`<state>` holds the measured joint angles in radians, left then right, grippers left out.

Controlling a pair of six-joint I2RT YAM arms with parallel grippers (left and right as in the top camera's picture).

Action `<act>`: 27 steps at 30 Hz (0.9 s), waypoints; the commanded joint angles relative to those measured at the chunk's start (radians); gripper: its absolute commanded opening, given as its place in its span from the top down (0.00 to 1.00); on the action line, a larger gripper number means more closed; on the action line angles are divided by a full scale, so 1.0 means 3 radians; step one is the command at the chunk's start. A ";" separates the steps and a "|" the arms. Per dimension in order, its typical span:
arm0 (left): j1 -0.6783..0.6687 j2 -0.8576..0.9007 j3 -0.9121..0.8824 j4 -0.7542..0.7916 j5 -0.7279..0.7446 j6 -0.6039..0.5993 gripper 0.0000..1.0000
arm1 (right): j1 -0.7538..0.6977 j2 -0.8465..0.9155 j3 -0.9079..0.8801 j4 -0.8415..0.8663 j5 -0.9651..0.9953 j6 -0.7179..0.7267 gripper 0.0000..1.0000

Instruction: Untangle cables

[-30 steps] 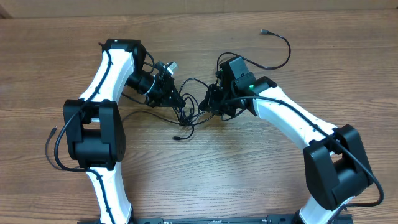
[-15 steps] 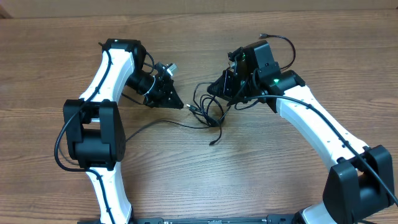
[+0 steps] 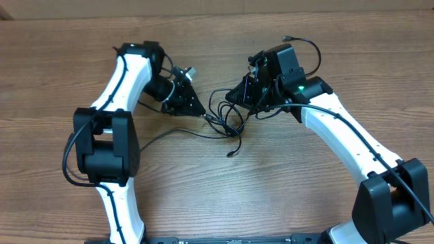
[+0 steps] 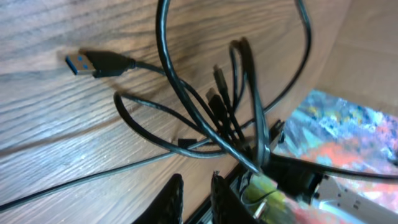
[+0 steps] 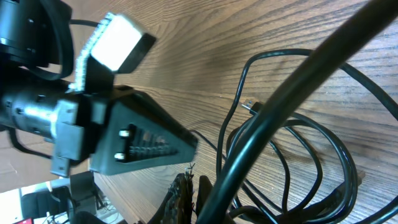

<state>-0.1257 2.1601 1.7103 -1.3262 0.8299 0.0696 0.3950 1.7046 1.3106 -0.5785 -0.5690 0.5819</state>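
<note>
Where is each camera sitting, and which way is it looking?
Overhead: above the table, looking straight down at the cables; both arms show, with the left gripper and right gripper.
Left wrist: low, looking past the left fingers at the cables and a blue-tipped plug.
Right wrist: low, looking past the right fingers towards the left gripper.
Shared: all three see the cables.

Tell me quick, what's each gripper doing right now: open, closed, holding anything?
Left gripper: open a little, nothing between its fingers.
Right gripper: shut, apparently pinching the cables.
</note>
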 commanded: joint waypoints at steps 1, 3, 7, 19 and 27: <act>-0.0070 -0.0094 -0.0249 0.0258 -0.0009 -0.0748 0.83 | 0.0009 -0.0065 0.0086 0.0014 -0.0032 -0.0038 0.96; -0.0069 -0.0094 -0.0362 0.0465 -0.0003 -0.1027 0.83 | 0.0009 -0.0065 0.0086 0.0006 -0.0031 -0.0038 0.96; -0.0070 -0.0094 -0.0528 0.0767 0.0005 -0.1405 0.76 | 0.0009 -0.0065 0.0086 0.0006 -0.0031 -0.0038 0.96; -0.0118 -0.0094 -0.0570 0.0877 0.0001 -0.1647 0.57 | 0.0009 -0.0065 0.0086 0.0005 0.0020 -0.0038 0.96; -0.0320 -0.0094 -0.0571 0.1027 -0.0186 -0.1872 0.67 | 0.0009 -0.0065 0.0086 0.0004 0.0020 -0.0038 0.96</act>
<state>-0.1902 2.1601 1.5467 -1.0279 0.8143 -0.4366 0.3950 1.7046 1.3106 -0.5800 -0.5671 0.5793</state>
